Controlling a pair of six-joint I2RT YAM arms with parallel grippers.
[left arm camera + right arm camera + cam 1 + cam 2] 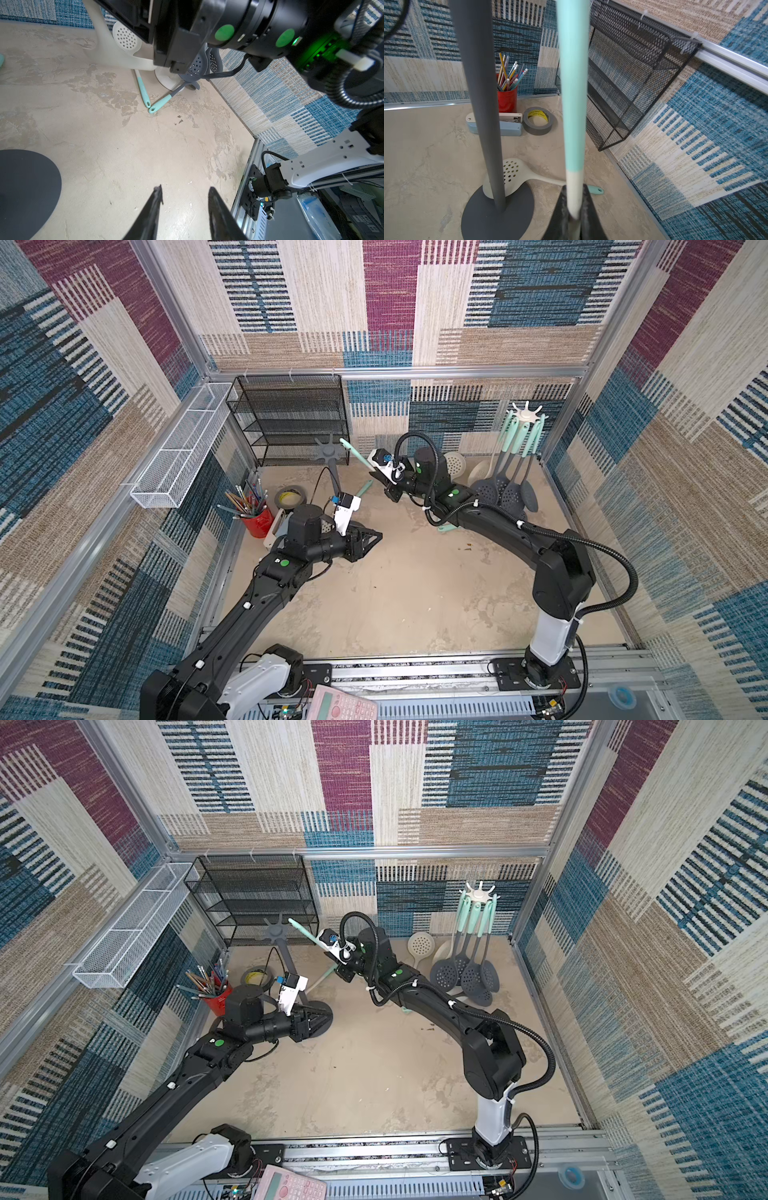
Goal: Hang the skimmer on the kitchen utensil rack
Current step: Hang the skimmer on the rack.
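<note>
grey rack (481,104) beside skimmer (573,83) | spare skimmer (519,178) at its foot | tape (538,129) behind

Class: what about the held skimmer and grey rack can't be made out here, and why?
- Skimmer head: cut off past the right hand in the right wrist view; hidden under that arm in both top views.
- Handle's hanging hole: cut off there; too small in both top views.
- Grey rack hooks: outside that wrist view.

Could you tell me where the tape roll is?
In both top views the tape lies at rear left, between the pencil cup and the grey rack.
</note>
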